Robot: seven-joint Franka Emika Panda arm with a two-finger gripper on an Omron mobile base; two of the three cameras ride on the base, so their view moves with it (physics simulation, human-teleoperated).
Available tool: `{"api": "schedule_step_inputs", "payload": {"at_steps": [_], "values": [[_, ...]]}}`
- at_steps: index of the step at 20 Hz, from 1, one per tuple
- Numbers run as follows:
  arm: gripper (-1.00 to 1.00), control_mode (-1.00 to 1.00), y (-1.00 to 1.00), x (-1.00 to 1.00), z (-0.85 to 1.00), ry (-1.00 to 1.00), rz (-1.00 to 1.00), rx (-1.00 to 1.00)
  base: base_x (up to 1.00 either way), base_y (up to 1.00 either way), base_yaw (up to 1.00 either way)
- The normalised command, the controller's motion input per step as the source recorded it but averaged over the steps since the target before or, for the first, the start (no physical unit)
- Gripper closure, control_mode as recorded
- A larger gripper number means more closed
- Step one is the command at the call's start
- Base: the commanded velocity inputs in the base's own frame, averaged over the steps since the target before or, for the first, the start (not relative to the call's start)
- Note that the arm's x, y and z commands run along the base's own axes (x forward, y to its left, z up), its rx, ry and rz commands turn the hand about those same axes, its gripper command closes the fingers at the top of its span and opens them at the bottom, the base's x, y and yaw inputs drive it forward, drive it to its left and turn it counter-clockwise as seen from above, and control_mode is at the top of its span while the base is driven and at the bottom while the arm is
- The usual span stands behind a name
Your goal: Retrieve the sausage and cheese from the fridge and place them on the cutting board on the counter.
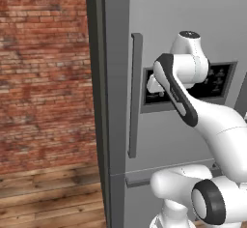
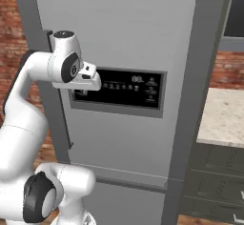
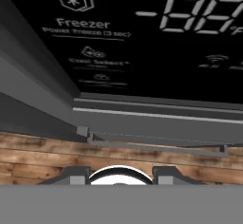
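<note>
The grey fridge (image 1: pixel 193 24) (image 2: pixel 124 28) stands with its door closed, so the sausage and cheese are hidden. My gripper (image 2: pixel 94 83) hovers just in front of the left end of the black dispenser panel (image 2: pixel 133 88) (image 3: pixel 142 38), pointing down. The gripper (image 3: pixel 121 173) is open and holds nothing, and only the fingertips (image 3: pixel 73 173) peek up in the hand view. The long vertical door handle (image 1: pixel 135 96) is left of the hand. A corner of the beige counter (image 2: pixel 224 114) lies to the fridge's right. The cutting board is out of view.
A brick wall (image 1: pixel 43 77) and wooden floor (image 1: pixel 48 193) lie left of the fridge. Dark grey drawers (image 2: pixel 214 181) sit under the counter. A horizontal bar handle (image 3: pixel 152 144) runs along the lower freezer door.
</note>
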Motion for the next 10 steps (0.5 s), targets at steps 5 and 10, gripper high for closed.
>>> {"api": "schedule_step_inputs", "payload": {"at_steps": [5, 10], "values": [[-1.0, 1.0, 0.0, 0.0, 0.0, 0.0, 0.0, 0.0, -0.04, 0.09, 0.03], [-1.0, 1.0, 0.0, 0.0, 0.0, 0.0, 0.0, 0.0, -0.29, 0.63, 0.01]]}}
